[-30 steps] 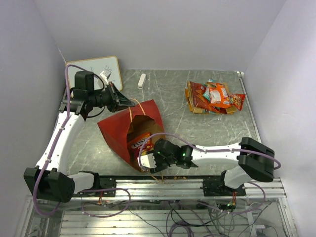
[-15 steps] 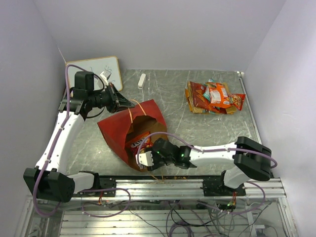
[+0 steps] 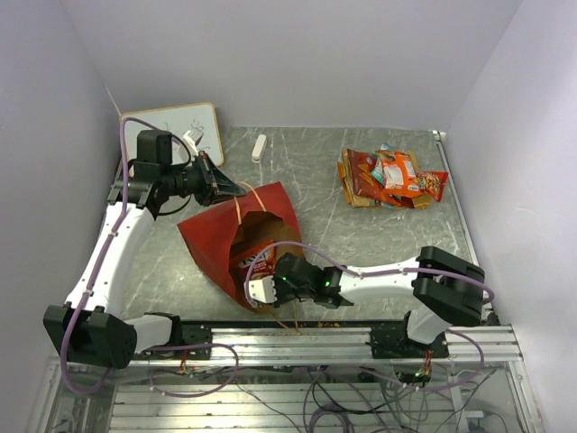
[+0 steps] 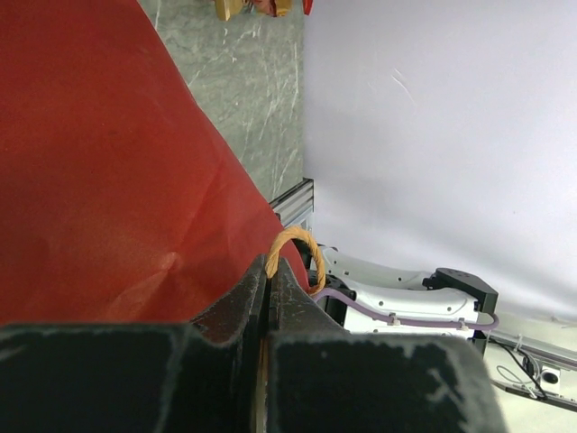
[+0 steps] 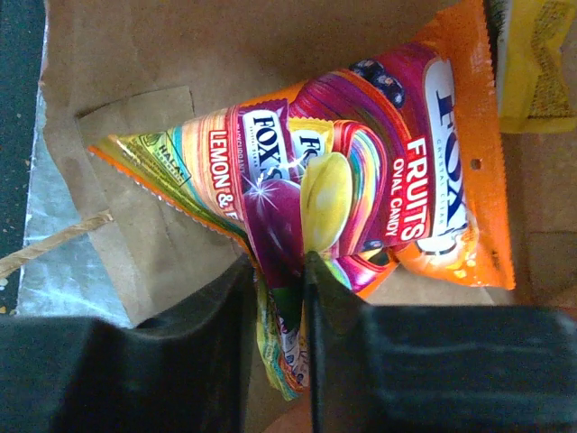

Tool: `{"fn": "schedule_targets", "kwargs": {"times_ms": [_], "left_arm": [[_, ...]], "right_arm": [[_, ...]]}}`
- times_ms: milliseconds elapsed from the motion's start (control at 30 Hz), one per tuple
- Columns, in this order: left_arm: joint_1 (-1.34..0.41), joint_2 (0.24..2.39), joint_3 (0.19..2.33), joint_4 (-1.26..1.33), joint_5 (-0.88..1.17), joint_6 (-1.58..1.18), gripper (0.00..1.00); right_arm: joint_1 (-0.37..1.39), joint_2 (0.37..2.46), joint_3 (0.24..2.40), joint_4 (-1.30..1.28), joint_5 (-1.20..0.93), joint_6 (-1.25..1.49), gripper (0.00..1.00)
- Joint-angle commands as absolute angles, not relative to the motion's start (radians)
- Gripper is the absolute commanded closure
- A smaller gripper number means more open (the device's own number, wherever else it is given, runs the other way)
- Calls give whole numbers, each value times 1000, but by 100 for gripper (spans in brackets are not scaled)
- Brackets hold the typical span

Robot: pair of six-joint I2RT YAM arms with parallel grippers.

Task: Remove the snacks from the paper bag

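The right fingers (image 5: 225, 298) have pushed deeper into the paper bag (image 3: 209, 236) by the bench's front edge and closed in, pinching the orange candy packet (image 5: 379, 162); the left fingers (image 4: 236, 307) stay pressed together on the cord handle (image 4: 299, 240). The packet looks ready to be drawn out.

Whiteboard (image 3: 176, 124) seen in upper left of top view, faint scribbles on it. Small white oblong item (image 3: 260, 147) laid on grey marbled table (image 3: 315, 194) at upper centre, near whiteboard, not touching. Aluminium rail (image 3: 297, 341) and tangled cables (image 3: 343, 406) seen along bottom edge.
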State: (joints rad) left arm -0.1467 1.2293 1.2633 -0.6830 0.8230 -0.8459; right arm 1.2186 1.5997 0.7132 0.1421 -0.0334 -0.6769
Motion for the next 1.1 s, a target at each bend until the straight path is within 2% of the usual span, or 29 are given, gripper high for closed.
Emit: {"fn": "schedule_targets", "kwargs": {"times_ms": [0,333,700,1067], "left_arm": [[-146,1205,1242,-608,812,-882,93],[-146,1213,1254,-584,800,-909,93],[-146,1216,1218,-576,790,-883,93],[-146,1231,1247,-585,794,-865,93]], "right_arm": [[1218,1588,723,98,-39,-681,81],[1217,1497,751,-2,-62,-650,100],[1218,1290,734,-12,-118,-447,100],[1219,1080,781,-148,-111,-408,100]]}}
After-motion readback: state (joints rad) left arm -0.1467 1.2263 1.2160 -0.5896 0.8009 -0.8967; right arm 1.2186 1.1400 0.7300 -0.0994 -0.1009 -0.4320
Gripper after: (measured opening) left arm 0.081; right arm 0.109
